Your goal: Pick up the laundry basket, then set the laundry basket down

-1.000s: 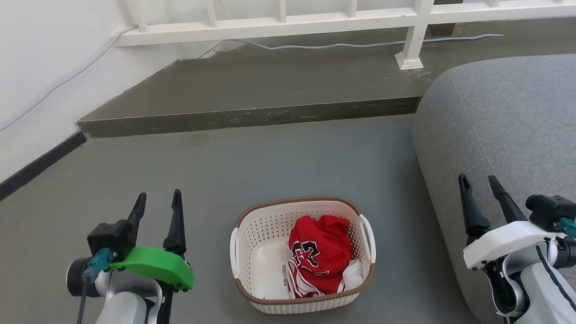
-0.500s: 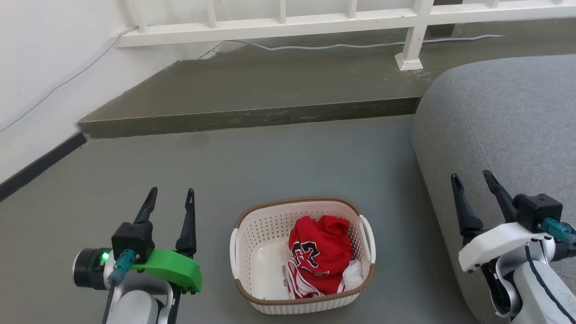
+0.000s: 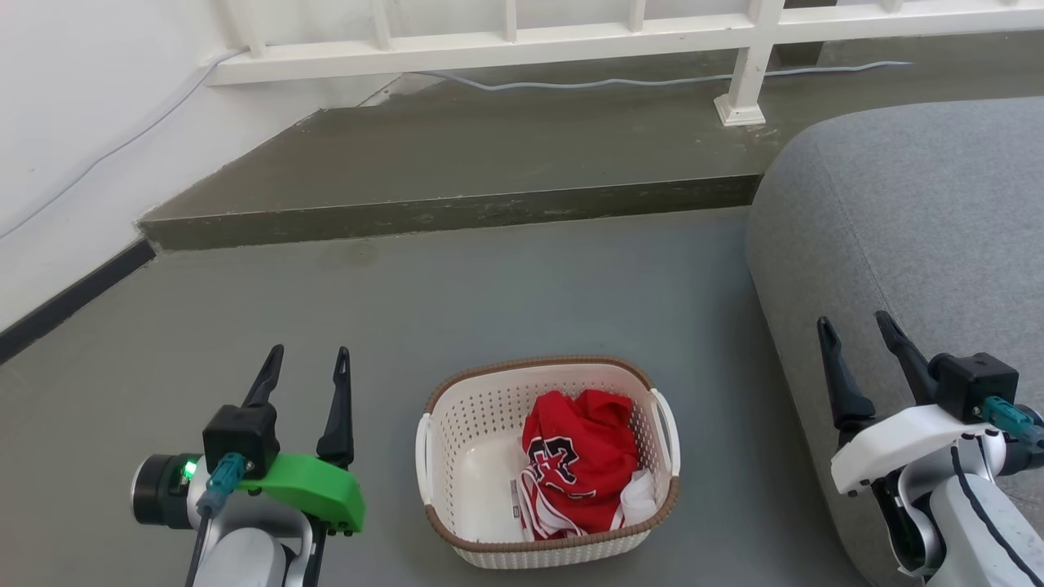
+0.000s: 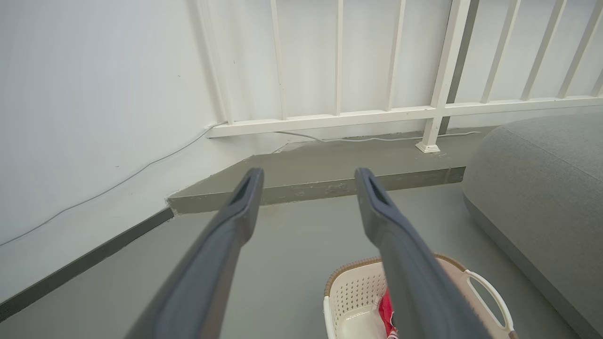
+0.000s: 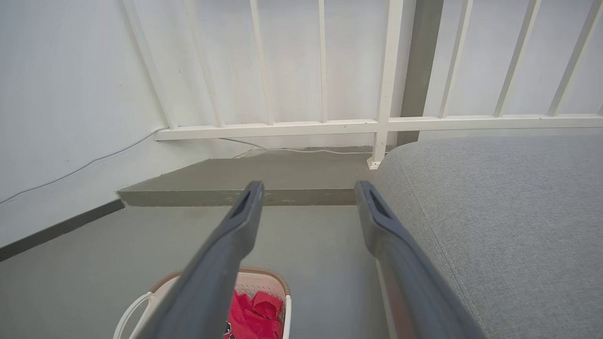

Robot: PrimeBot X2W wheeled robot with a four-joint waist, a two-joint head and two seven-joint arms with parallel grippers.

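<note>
Cream-white plastic, the laundry basket sits on the floor between both arms, one loop handle facing each side; the left claw is nearer (the right claw stands well apart), both open and empty.

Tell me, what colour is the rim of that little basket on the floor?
Brown, with a woven look, topping the cream-white laundry basket; clearest in the head view.

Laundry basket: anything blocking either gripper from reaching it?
Nothing visible. Bare floor separates the left gripper from the laundry basket, and likewise the right gripper on the other side. The grey sofa is beside the right gripper, not between it and the basket.
</note>
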